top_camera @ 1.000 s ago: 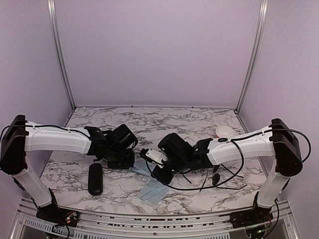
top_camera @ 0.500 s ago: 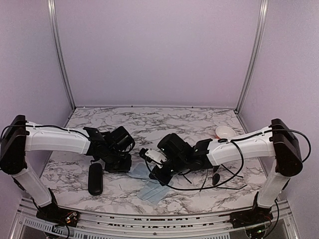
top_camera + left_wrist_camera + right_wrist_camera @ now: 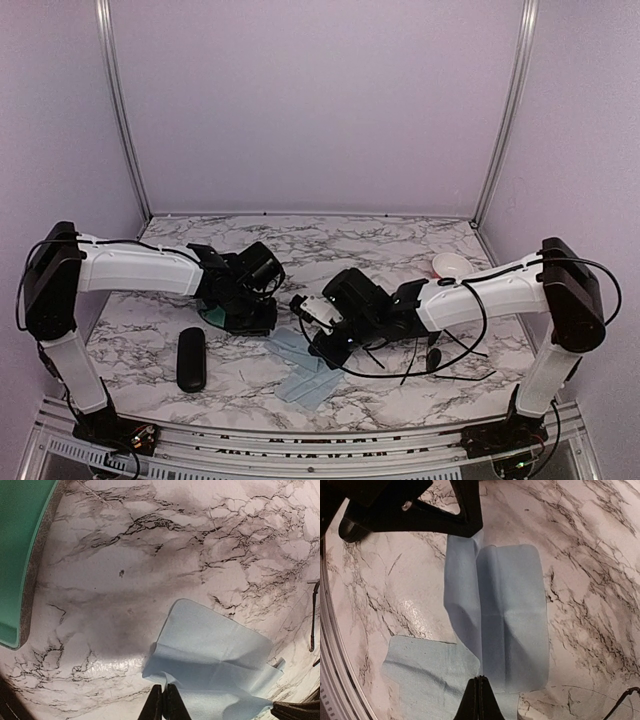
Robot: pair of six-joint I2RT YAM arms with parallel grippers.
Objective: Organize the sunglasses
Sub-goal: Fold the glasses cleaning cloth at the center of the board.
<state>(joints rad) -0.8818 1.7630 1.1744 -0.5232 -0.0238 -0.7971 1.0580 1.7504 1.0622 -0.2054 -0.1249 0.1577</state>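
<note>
A pair of thin black wire sunglasses [image 3: 433, 358] lies on the marble near the right arm, its slender arms spread out. One arm tip shows in the left wrist view [image 3: 313, 617] and a wire in the right wrist view [image 3: 620, 700]. I cannot make out a second pair. My left gripper [image 3: 266, 328] [image 3: 164, 701] is shut, pinching the edge of a light blue cloth [image 3: 215, 650]. My right gripper [image 3: 318, 352] [image 3: 480, 690] is shut on the opposite end of the same cloth [image 3: 505, 615], which sags between them.
A second blue cloth [image 3: 427, 672] [image 3: 305, 385] lies flat nearer the front edge. A glossy black oval case [image 3: 191, 358] lies at the front left. A green-lined case [image 3: 17, 555] sits by the left gripper. A small white bowl [image 3: 451, 265] stands at the back right.
The left arm has reached right and its gripper now meets the blue cloth. The right gripper has shifted slightly right and back with the cloth.
</note>
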